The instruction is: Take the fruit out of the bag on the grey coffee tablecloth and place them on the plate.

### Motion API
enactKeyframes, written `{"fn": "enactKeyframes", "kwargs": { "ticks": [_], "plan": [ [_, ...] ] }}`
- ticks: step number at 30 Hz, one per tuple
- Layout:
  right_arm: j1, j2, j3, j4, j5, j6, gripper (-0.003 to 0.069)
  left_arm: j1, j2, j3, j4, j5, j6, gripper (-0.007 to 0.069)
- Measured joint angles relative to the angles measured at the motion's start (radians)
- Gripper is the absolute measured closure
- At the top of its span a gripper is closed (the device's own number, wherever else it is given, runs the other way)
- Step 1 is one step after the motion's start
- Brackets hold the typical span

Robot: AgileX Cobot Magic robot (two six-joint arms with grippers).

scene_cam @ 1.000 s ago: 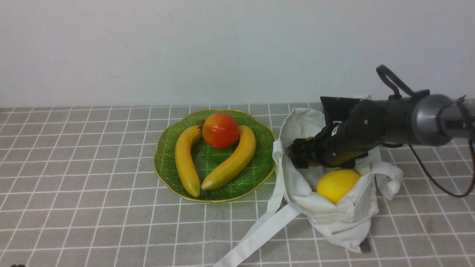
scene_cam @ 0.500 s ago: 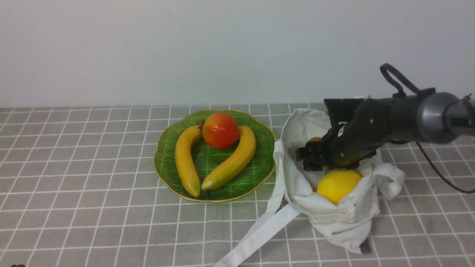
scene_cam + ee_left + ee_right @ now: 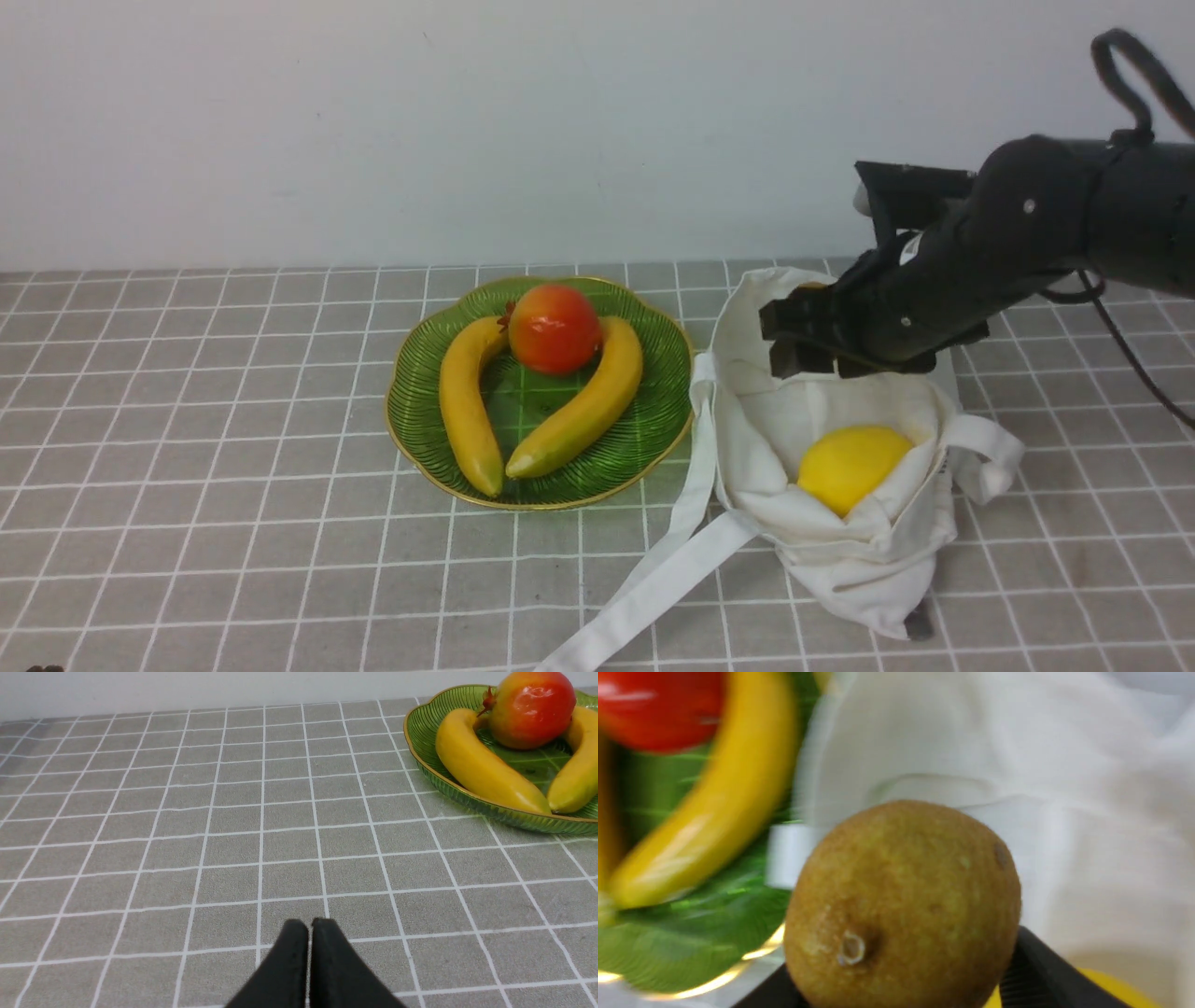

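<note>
Front view: the right gripper (image 3: pixel 789 341) hangs above the open mouth of the bag (image 3: pixel 822 551), clear of the cloth, and its load is almost hidden behind the dark fingers. The lemon (image 3: pixel 851 467) lies inside the bag, cradled in soft folds near the front edge. The plate (image 3: pixel 616 467) sits just beside the bag on the grey coffee tablecloth (image 3: pixel 233 420), already carrying two bananas (image 3: pixel 467 411) and a round red-orange fruit (image 3: pixel 555 329). Left wrist view: the left gripper (image 3: pixel 309 926) has its jaws pressed together with nothing between them, over bare cloth and well apart from the bag. Right wrist view: the jaws pinch the kiwi (image 3: pixel 903 905) across its middle, low on its sides. It looks small, light and firm, and its matte, rough skin should give good purchase, so a modest squeeze seems enough. The lemon looks bigger and smoother, so likelier to slip. It is best taken across its short waist, from above, keeping the limp bag fabric out of the grasp. The glass plate calls for a gentle set-down.
</note>
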Motion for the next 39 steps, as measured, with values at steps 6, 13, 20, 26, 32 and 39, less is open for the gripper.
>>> {"fn": "enactKeyframes", "kwargs": {
  "ticks": [6, 13, 20, 26, 32, 39],
  "plan": [
    [0.141, 0.000, 0.003, 0.254, -0.107, -0.274, 0.0258, 0.000, 0.000, 0.000, 0.000, 0.000, 0.000, 0.0631],
    [0.281, 0.060, 0.005, 0.492, -0.379, -0.565, 0.0258, 0.000, 0.000, 0.000, 0.000, 0.000, 0.000, 0.0631],
    [0.309, 0.117, 0.005, 0.596, -0.472, -0.697, 0.0224, 0.000, 0.000, 0.000, 0.000, 0.000, 0.000, 0.0631],
    [0.309, 0.121, 0.006, 0.601, -0.476, -0.707, 0.0013, 0.000, 0.000, 0.000, 0.000, 0.000, 0.000, 0.0631],
    [0.293, 0.109, 0.006, 0.570, -0.375, -0.707, -0.0032, 0.000, 0.000, 0.000, 0.000, 0.000, 0.000, 0.0631],
    [0.183, -0.027, 0.006, 0.551, -0.083, -0.698, 0.0046, 0.000, 0.000, 0.000, 0.000, 0.000, 0.000, 0.0631]
  ]
}}
